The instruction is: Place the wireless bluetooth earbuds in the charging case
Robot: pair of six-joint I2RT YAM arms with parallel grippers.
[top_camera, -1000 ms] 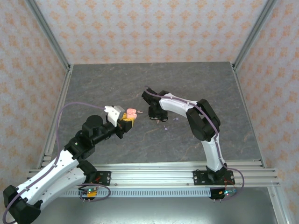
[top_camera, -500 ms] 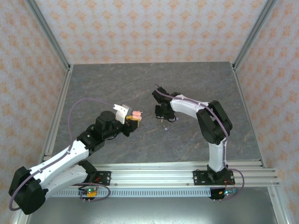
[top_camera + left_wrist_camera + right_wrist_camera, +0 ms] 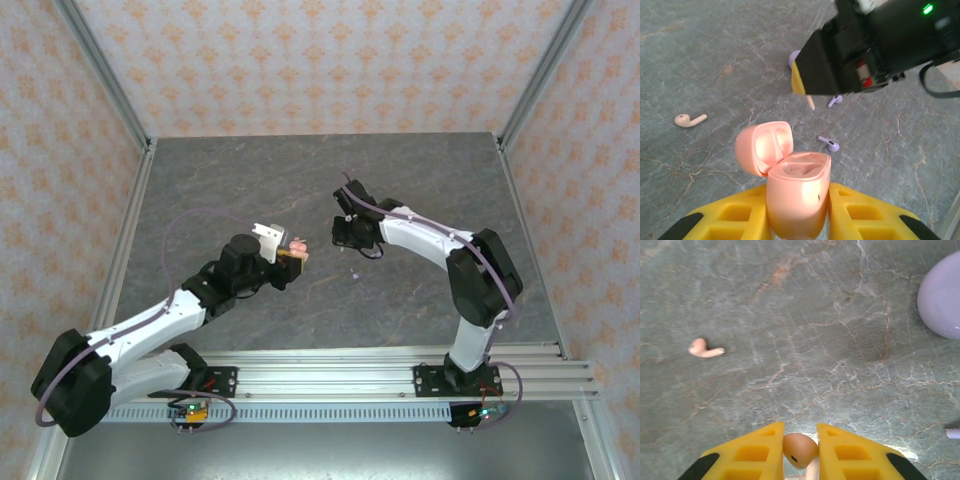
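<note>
Right fingers (image 3: 752,452) clenched on a salmon-pink earbud (image 3: 799,450), stem pointing down, a little beyond the pink charging case (image 3: 797,195) and not touching it. Left fingers (image 3: 735,217) grasp that case upright, lid flipped open. Out on the bench (image 3: 815,315), a second pink earbud (image 3: 705,348) lies loose to the left, two lavender earbuds (image 3: 830,145) rest near the case, and a lavender case (image 3: 942,300) sits further right. There's open grey bench all round, with the frame rails well apart from both grippers

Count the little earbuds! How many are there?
4. The held pink earbud sits between the right fingers; the loose pink earbud, near lavender earbud and far lavender earbud lie on the table.
</note>
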